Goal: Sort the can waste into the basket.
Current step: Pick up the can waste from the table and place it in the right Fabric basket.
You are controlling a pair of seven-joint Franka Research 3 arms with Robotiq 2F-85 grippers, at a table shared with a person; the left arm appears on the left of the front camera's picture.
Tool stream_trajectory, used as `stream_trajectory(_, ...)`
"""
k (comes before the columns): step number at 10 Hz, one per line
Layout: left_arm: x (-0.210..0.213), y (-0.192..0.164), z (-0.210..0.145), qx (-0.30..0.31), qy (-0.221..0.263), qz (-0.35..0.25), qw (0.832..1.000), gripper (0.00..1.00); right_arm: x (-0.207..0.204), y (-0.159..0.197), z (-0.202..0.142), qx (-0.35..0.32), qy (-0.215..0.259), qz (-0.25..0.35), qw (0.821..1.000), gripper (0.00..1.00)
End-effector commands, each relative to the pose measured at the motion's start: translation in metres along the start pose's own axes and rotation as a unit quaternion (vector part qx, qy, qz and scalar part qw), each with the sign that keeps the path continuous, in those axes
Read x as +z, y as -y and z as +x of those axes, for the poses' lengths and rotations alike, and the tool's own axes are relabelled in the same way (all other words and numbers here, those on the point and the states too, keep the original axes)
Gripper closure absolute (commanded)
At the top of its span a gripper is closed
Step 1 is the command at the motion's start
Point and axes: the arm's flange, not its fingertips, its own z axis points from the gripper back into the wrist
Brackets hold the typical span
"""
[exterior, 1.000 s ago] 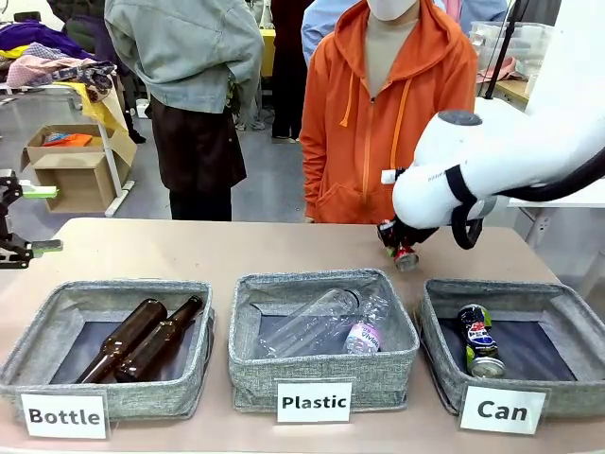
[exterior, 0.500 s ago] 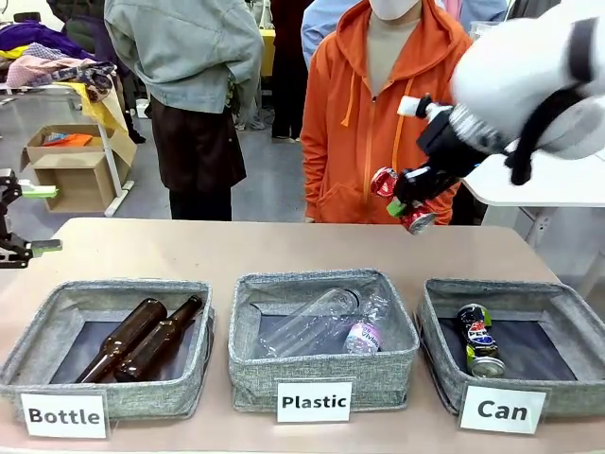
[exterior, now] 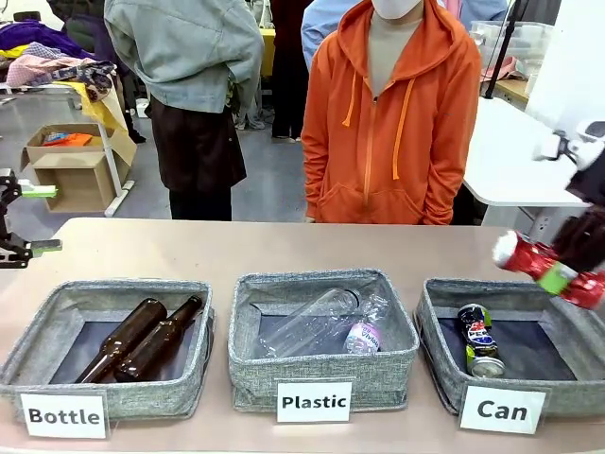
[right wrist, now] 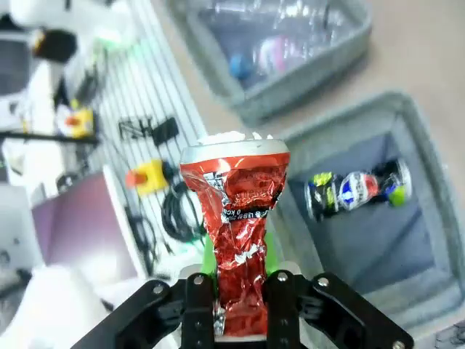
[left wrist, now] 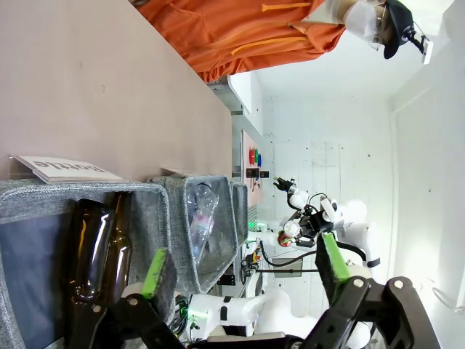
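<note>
Setting: beige table [exterior: 312, 248] in a busy workroom, with a person in an orange hoodie [exterior: 392, 113] standing at its far side and another person in a grey jacket [exterior: 189, 57] farther back.
Right gripper: the right gripper [exterior: 567, 274] sits at the right edge of the front view, above the far right part of the "Can" basket [exterior: 444, 355]; its jaws are clamped tight on the crushed red can [exterior: 544, 267].
Red can: held clear of the table and lying roughly level in the front view, silver end pointing toward the middle basket; in the right wrist view it [right wrist: 236, 225] stands up between the two fingers [right wrist: 200, 309], dented along its length.
Can basket: grey woven fabric with a dark lining, rightmost of three, white label "Can" [exterior: 502, 410] on its near wall; the black-blue Pepsi can [exterior: 479, 339] lies inside near its left wall, also seen below the gripper in the wrist view [right wrist: 356, 187].
Plastic basket: the middle basket [exterior: 248, 364] holds clear plastic bottles [exterior: 326, 323].
Bottle basket: the left basket [exterior: 28, 364] holds two brown glass bottles [exterior: 142, 338] side by side.
Left gripper: the left gripper [exterior: 24, 219] hangs at the left edge over the table's far left corner, jaws spread wide with nothing between them; one of its green pads [left wrist: 154, 273] is beside the bottle basket in the left wrist view.
</note>
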Motion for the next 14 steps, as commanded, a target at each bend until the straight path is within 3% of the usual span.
stream_trajectory(1, 0.002, 0.001, 0.0, -0.005, -0.002, -0.008, 1.0, 0.0, 0.013, 0.019, -0.006, 0.035, 0.007, -0.023, 0.999, 1.0)
stream_trajectory(3, 0.002, 0.001, 0.0, -0.005, -0.002, -0.008, 1.0, 0.0, 0.013, 0.028, -0.01, 0.004, 0.047, -0.072, 0.996, 1.0)
stream_trajectory(8, 0.002, 0.001, 0.0, -0.005, -0.002, -0.008, 1.0, 0.0, 0.006, 0.042, 0.008, -0.032, 0.038, -0.091, 0.995, 1.0)
stream_trajectory(9, 0.002, 0.001, 0.0, -0.005, -0.002, -0.008, 1.0, 0.0, 0.005, 0.044, 0.007, -0.014, 0.033, -0.079, 0.996, 0.25)
stream_trajectory(10, 0.002, 0.001, 0.0, -0.005, -0.002, -0.008, 1.0, 0.0, 0.004, 0.044, 0.004, 0.001, 0.036, -0.071, 0.997, 0.19)
stream_trajectory(11, 0.002, 0.001, 0.0, -0.005, -0.002, -0.008, 1.0, 0.0, 0.003, 0.044, 0.003, 0.008, 0.035, -0.066, 0.997, 0.0)
stream_trajectory(14, 0.002, 0.001, 0.0, -0.005, -0.002, -0.008, 1.0, 0.0, 0.002, 0.038, 0.002, 0.025, 0.03, -0.068, 0.997, 0.0)
